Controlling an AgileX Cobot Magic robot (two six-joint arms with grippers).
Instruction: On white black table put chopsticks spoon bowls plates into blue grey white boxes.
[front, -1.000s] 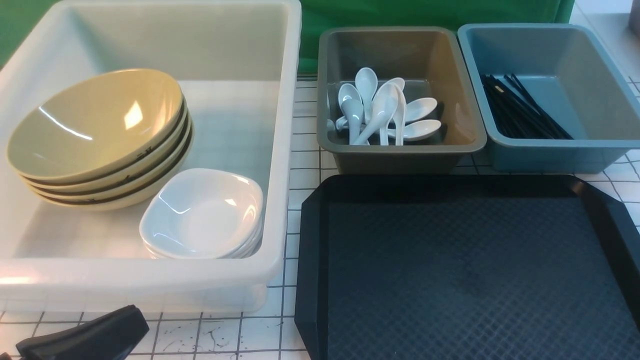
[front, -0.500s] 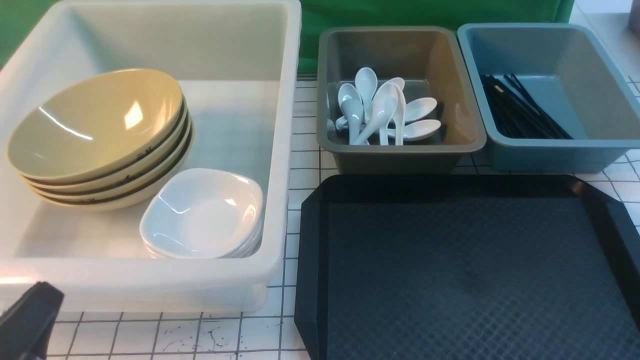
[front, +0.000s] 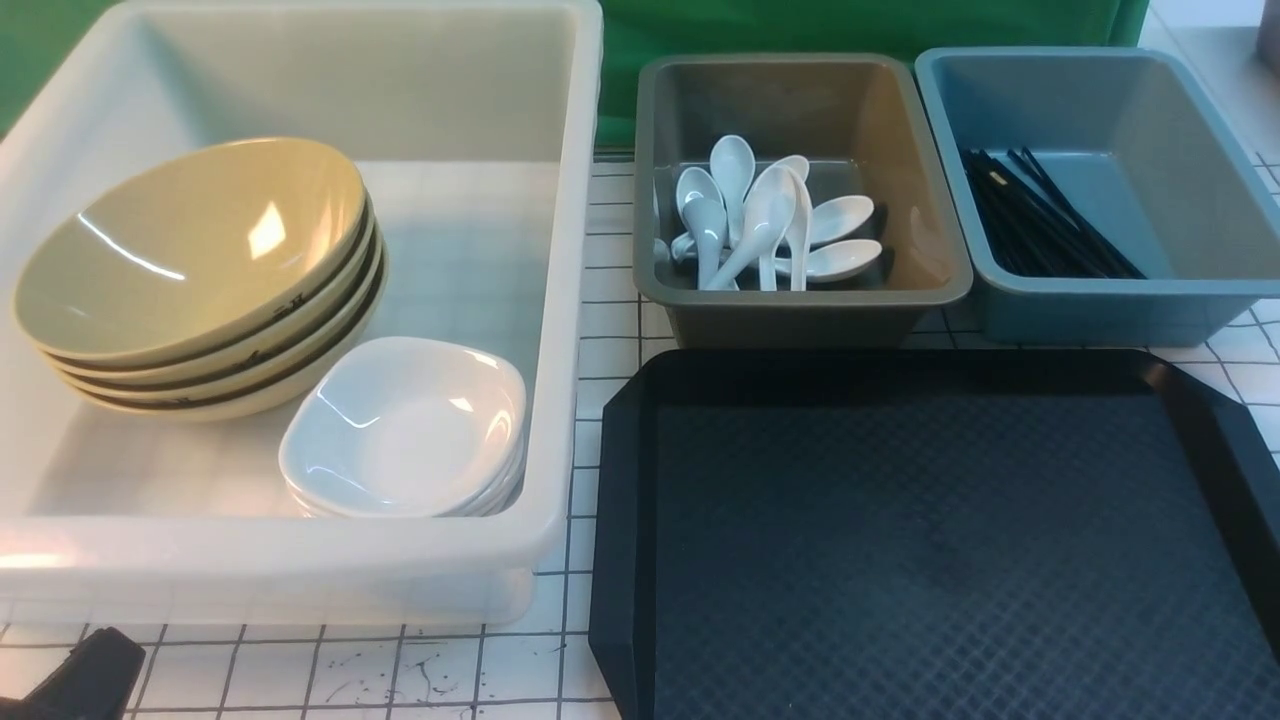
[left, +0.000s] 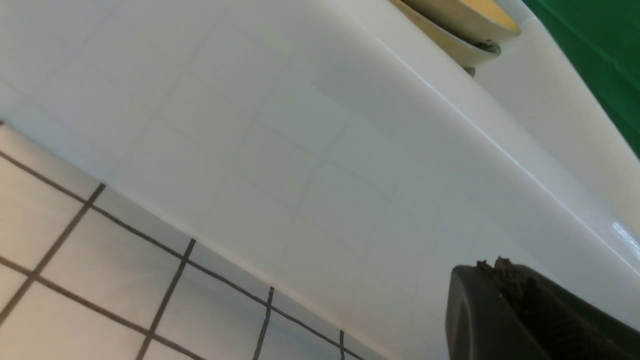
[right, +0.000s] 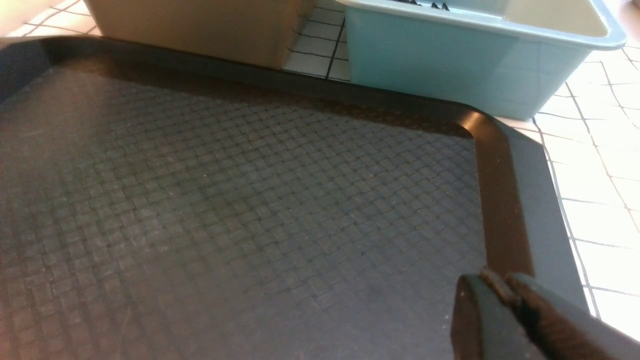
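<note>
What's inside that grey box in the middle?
The grey box holds a pile of white spoons, handles crossing. The spoons and the near wall cover part of its floor, so anything lying beneath them cannot be seen.

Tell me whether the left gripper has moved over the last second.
Yes. The left gripper has pulled back leftward along the white tub's front wall toward the frame's bottom-left corner.

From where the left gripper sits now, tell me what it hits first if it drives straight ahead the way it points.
Most likely the near outer wall of the translucent white tub. The left wrist view shows that wall filling the space beyond the left gripper, with nothing in between. The exact gap is hard to judge.
</note>
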